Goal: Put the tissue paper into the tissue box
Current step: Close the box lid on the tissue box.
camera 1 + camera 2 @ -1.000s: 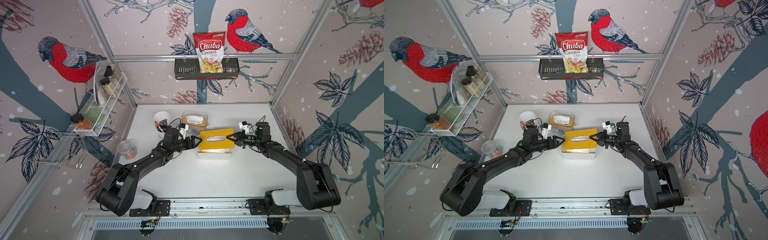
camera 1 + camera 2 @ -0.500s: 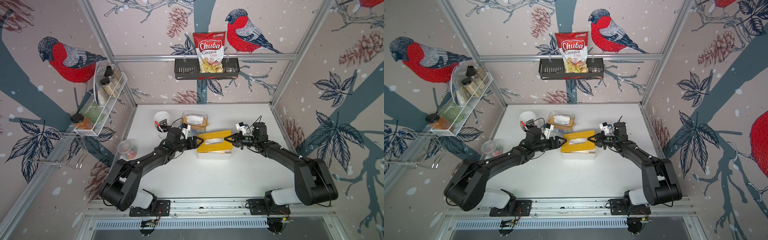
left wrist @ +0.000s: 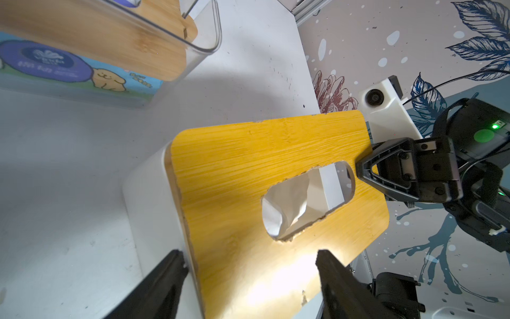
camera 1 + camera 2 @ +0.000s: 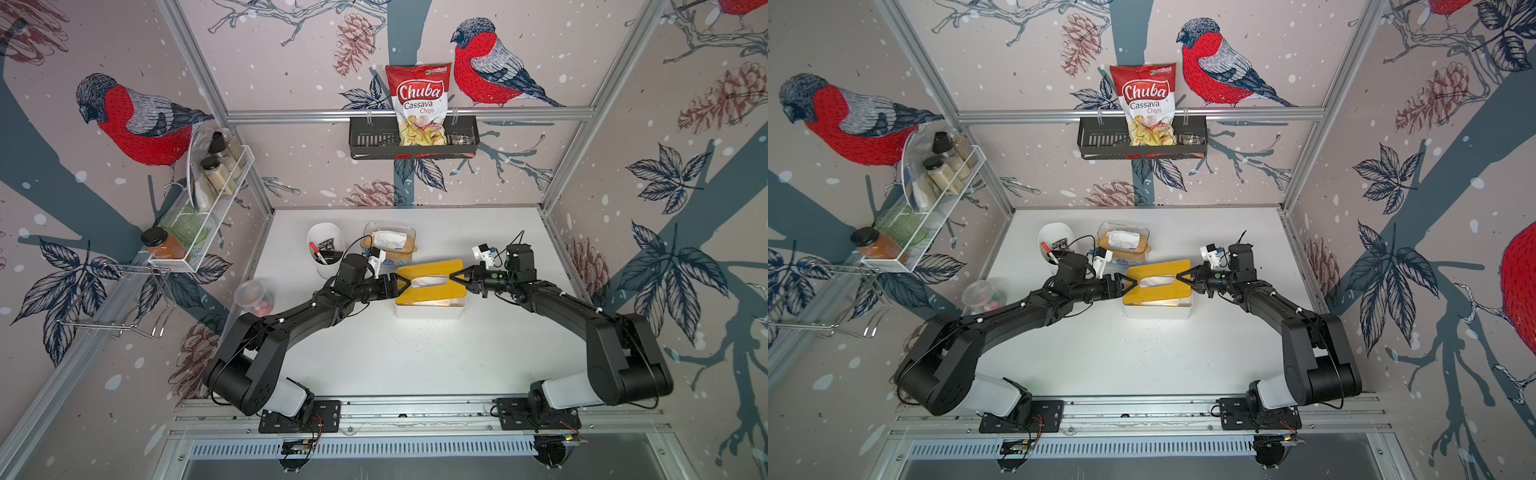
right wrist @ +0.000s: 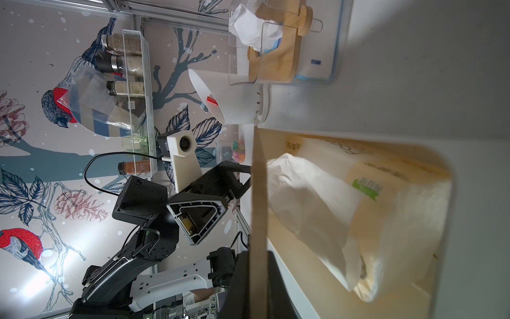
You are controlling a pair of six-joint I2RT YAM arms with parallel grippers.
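Down on the white table (image 4: 415, 357), near the middle: the white tissue box (image 4: 428, 310). Just over it, the yellow lid (image 4: 419, 269), tipped and not flat on the box, with a gap under it at one end. Held at that end by the right gripper (image 4: 455, 277), jaws pressed together on the lid's short edge. At the other short edge, the left gripper (image 4: 405, 283), jaws wide apart. In the left wrist view, one black finger (image 3: 168, 279) next to the box's white wall and the other finger (image 3: 339, 284) by the lid's long side, with the end of the lid in between. Cannot tell if either finger touches the lid. Inside the box, the tissue paper (image 5: 303, 198), tucked in its soft pack (image 5: 400, 215) with a little green mark. One white sheet (image 3: 287, 204) reaching up from the pack and showing through the cut-out in the lid. Farther back on the table, a clear box (image 4: 390, 253) with a white tissue (image 4: 388, 239) sticking out of the top. Beside that, a white cup (image 4: 326, 232) with a red pen (image 4: 316, 252) inside. Near the left edge of the table, a small see-through jar (image 4: 253, 293) with colored sweets
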